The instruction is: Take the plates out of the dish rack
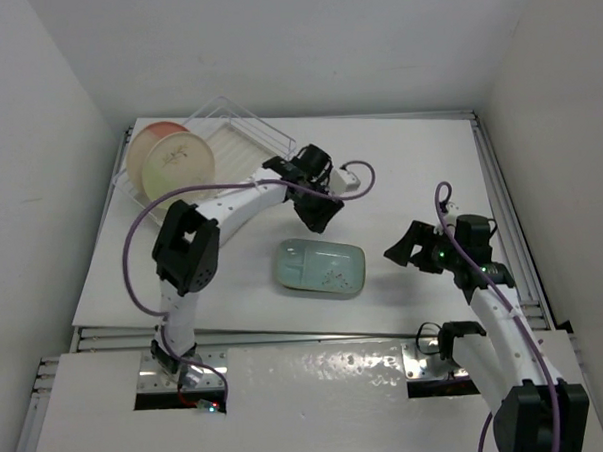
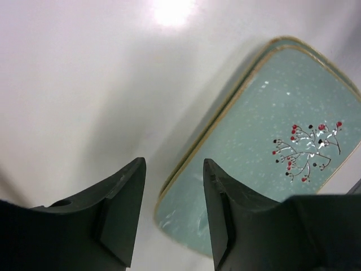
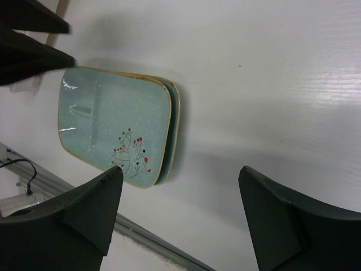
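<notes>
Two pale teal divided plates (image 1: 321,267) lie stacked flat on the white table, also showing in the left wrist view (image 2: 271,152) and the right wrist view (image 3: 113,124). Round cream plates with a salmon-pink segment (image 1: 171,160) stand in the clear dish rack (image 1: 253,136) at the far left. My left gripper (image 1: 316,210) is open and empty, hovering over the far edge of the teal stack; its jaws (image 2: 174,162) are still above the plates, near the middle of that edge. My right gripper (image 1: 408,249) is open and empty just right of the stack, with bare table between its fingertips (image 3: 181,169).
A small white box with a cable (image 1: 353,181) sits beside the left gripper. A metal rail (image 1: 306,331) runs along the table's near edge. White walls close in on the left, right and back.
</notes>
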Tool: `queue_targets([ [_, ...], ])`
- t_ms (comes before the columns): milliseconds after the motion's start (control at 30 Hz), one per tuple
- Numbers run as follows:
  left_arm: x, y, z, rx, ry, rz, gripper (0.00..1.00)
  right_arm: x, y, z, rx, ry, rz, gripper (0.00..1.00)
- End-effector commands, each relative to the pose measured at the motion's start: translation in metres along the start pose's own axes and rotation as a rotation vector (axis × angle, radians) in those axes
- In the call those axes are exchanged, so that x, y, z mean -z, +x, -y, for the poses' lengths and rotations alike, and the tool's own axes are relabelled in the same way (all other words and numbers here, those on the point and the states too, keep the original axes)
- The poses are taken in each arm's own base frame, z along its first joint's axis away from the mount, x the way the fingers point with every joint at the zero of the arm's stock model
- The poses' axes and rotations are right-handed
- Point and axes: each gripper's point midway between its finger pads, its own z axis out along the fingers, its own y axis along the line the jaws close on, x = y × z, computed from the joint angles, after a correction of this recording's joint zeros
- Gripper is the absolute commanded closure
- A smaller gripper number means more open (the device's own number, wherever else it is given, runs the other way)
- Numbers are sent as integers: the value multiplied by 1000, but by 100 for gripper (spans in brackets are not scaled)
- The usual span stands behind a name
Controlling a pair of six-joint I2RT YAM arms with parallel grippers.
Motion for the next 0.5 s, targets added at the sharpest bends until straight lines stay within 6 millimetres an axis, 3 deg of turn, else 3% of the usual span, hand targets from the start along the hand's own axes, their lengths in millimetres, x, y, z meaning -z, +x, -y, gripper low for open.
queue_targets([
  [0, 100, -44, -32, 162, -238, 255, 57, 3, -14, -3, 3, 14, 42, 18],
  [33, 109, -39, -36, 188, -275, 273, 58, 1, -10, 0, -12, 21, 41, 19],
  [67, 103, -14, -38, 252, -307, 234, 59, 0, -9, 1, -18, 22, 40, 19],
  [100, 125, -16, -34, 265, -335, 303, 63, -1, -9, 1, -18, 19, 46, 20],
  [133, 109, 15, -27, 299, -324, 248, 63, -2, -8, 1, -26, 20, 40, 20],
  [200, 113, 32, -15, 346, -321, 261, 64, -2, -9, 2, -27, 22, 39, 20],
  [233, 98, 60, -9, 378, -316, 196, 64, -2, -12, 0, -26, 21, 41, 20],
  [333, 81, 91, 2, 430, -295, 142, 65, -2, -15, 0, -24, 22, 46, 20],
  [467, 75, 100, -3, 411, -326, 148, 64, 1, -15, 0, -6, 33, 40, 20],
])
